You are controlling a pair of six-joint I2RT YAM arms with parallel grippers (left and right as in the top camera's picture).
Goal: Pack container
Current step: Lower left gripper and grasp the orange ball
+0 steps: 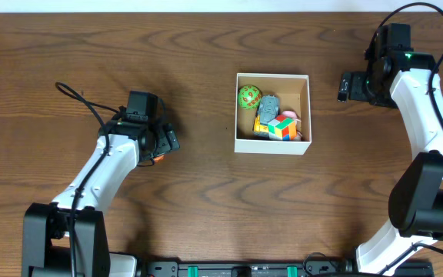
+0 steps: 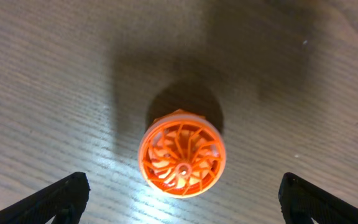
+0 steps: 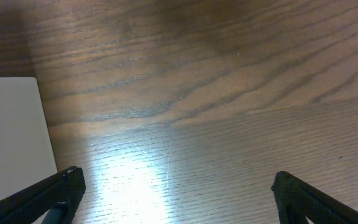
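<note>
The container (image 1: 273, 76), a square white-walled box, sits in the middle of the table. It holds a green ball (image 1: 249, 97), a multicoloured cube (image 1: 284, 127) and other small toys. An orange wheel-shaped toy (image 2: 182, 154) lies on the table below my left gripper (image 2: 180, 202), which is open, with the toy between and just beyond its fingertips. In the overhead view only a bit of the orange toy (image 1: 158, 159) shows under the left gripper (image 1: 162, 142). My right gripper (image 3: 178, 196) is open and empty over bare wood right of the container's wall (image 3: 11, 137).
The table is dark brown wood. The right arm (image 1: 421, 100) stands along the right side, its gripper (image 1: 348, 86) a short way right of the container. A black cable (image 1: 79, 100) loops left of the left arm.
</note>
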